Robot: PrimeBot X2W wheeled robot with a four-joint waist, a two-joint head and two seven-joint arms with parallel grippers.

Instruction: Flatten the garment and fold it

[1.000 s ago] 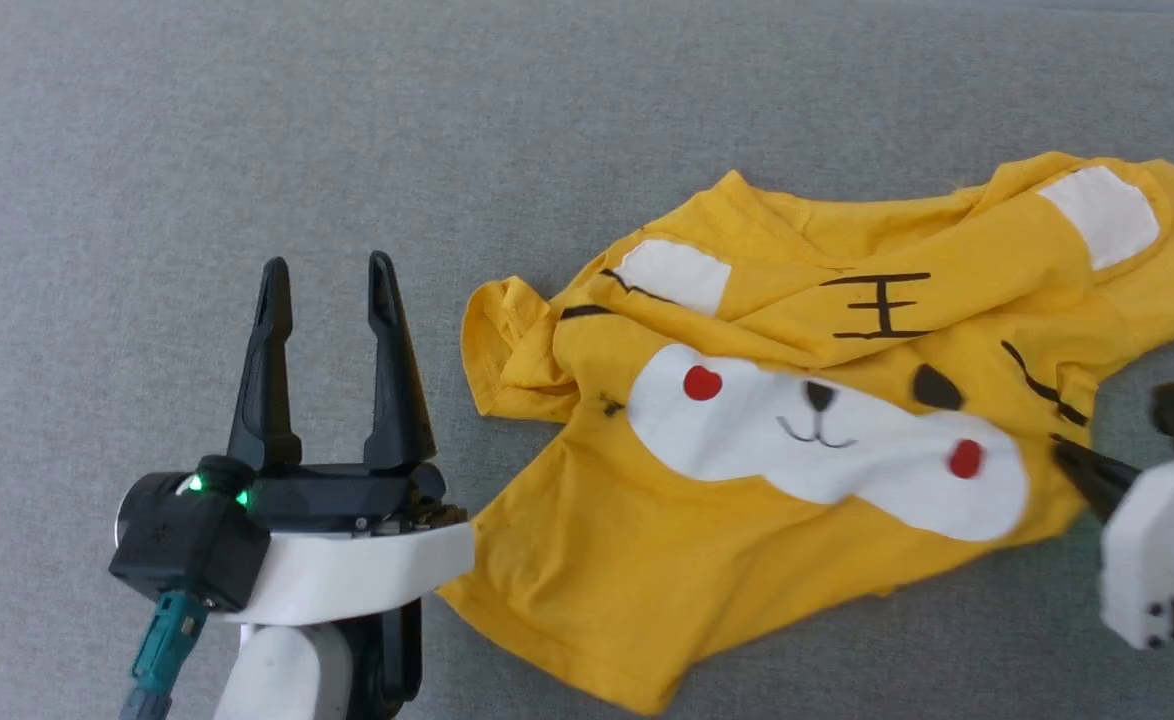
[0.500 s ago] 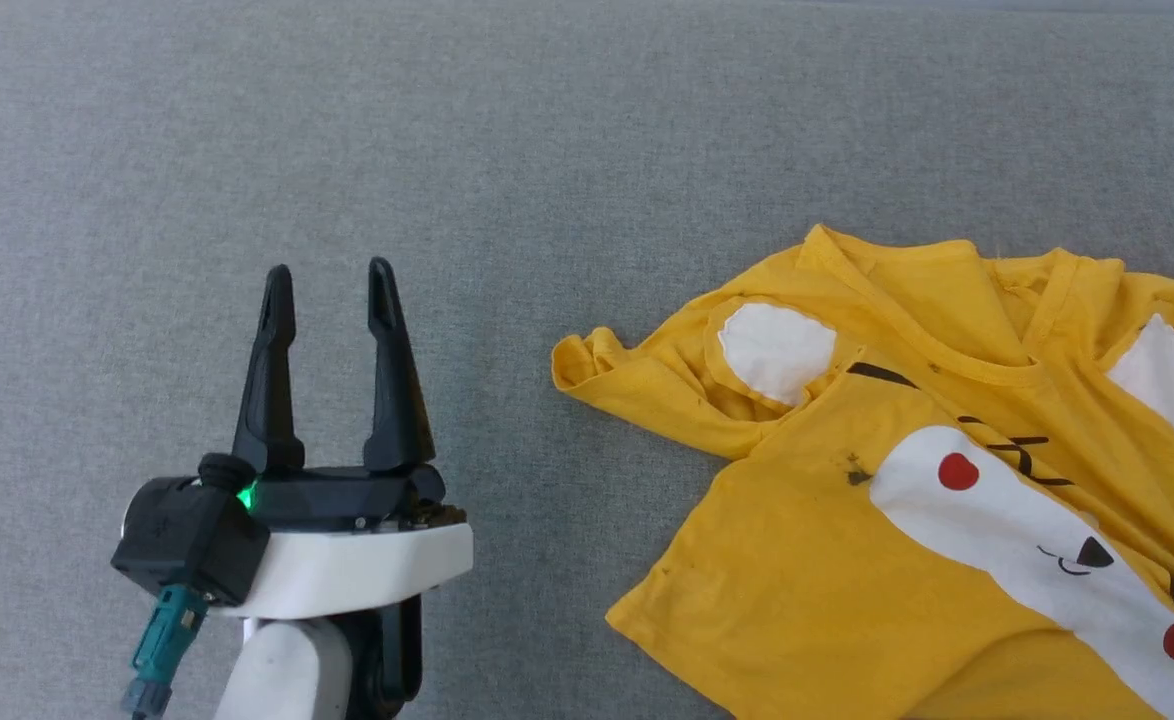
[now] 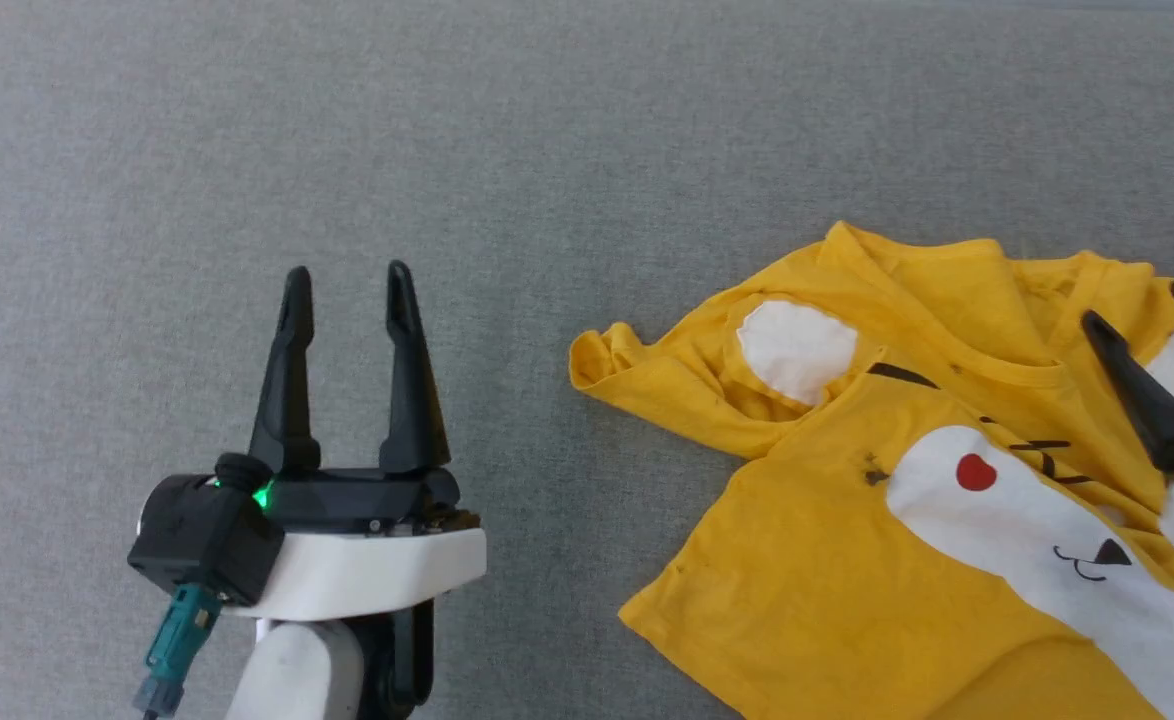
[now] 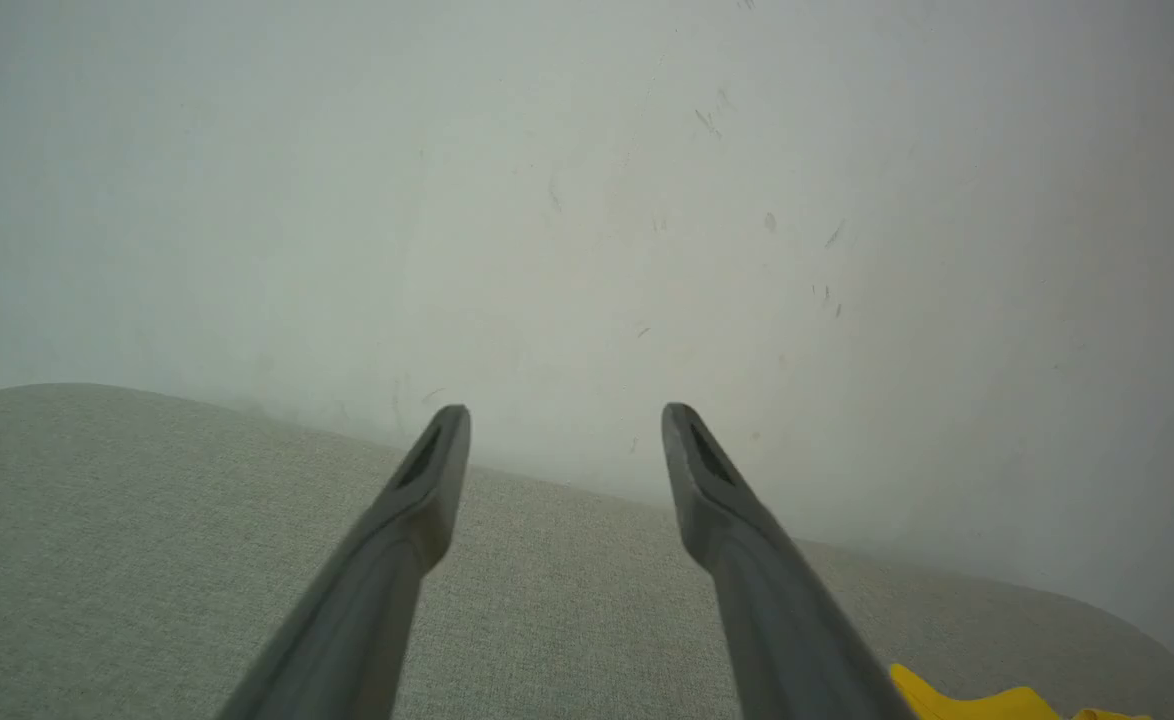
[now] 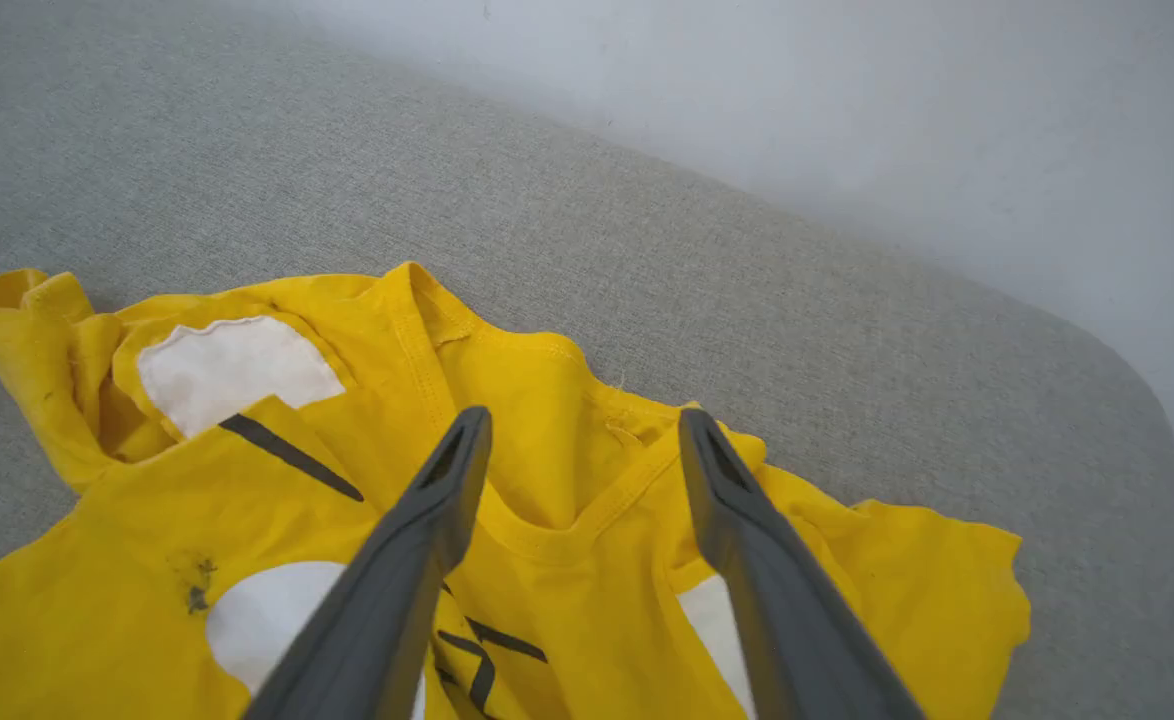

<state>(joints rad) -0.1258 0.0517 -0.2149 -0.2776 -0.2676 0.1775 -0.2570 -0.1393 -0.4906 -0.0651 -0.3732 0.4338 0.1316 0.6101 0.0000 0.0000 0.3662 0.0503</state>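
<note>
Head view: the bright yellow cotton T-shirt with a cartoon face (image 3: 827,560) lies rumpled on the grey woven surface (image 3: 547,150). The left gripper (image 3: 348,270) stands apart from it, spread and empty.
Left wrist view: a yellow corner sits at the edge, so a long reach risks dragging cloth.
Right wrist view: the right gripper (image 5: 582,415) is spread over the neckline, holding nothing. Closing here may pinch both layers.

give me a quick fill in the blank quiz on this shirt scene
The garment is bright ____.
The left gripper is ____, over bare grey fabric.
The garment lies on that gripper's ____ side.
The right gripper, open above the garment, holds ____.
Missing: yellow; open; right; nothing.
</note>
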